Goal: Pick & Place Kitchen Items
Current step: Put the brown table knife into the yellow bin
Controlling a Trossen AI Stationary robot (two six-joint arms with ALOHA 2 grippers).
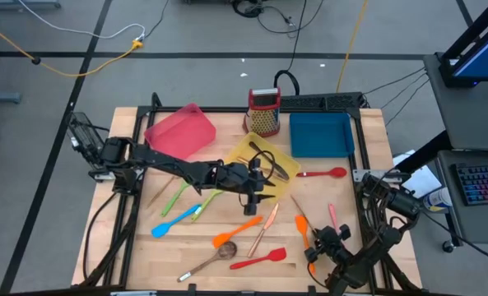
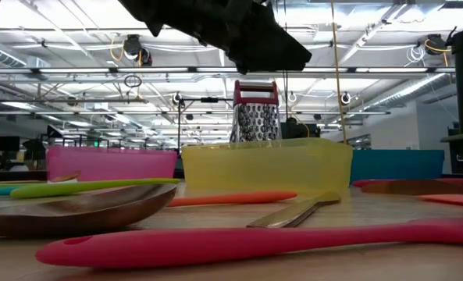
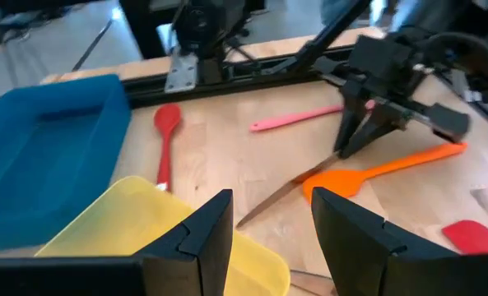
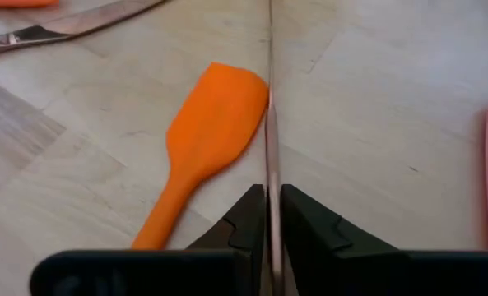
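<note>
My right gripper [image 4: 272,205] is near the table's front right, shut on a thin copper-coloured cutlery piece [image 1: 301,212] that runs away from it toward the yellow tray [image 1: 260,160]. An orange spatula [image 4: 211,131] lies flat on the table just beside that piece. My left gripper [image 3: 268,238] hovers open and empty over the yellow tray's near edge, at the table's middle [image 1: 256,187]. Other utensils lie scattered on the wood: a red spoon [image 1: 322,173], a pink spatula [image 1: 332,215], a red spatula [image 1: 260,260] and a brownish spoon [image 1: 215,259]. My right gripper pinches the near end of the copper-coloured piece [image 4: 271,177] between its two fingers, its thin edge toward the wrist camera. The fingers [image 3: 350,140] slant down from the table's near right. The piece slopes down away from them; whether its far tip [image 3: 248,220] rests on the table I cannot tell.
At the back stand a pink tray [image 1: 182,130], a red-topped box grater [image 1: 264,111] and a blue tray [image 1: 320,134]. Green [image 1: 174,197], blue [image 1: 174,224] and orange [image 1: 237,232] utensils lie left of centre. Bare wood shows between the red spoon and the pink spatula.
</note>
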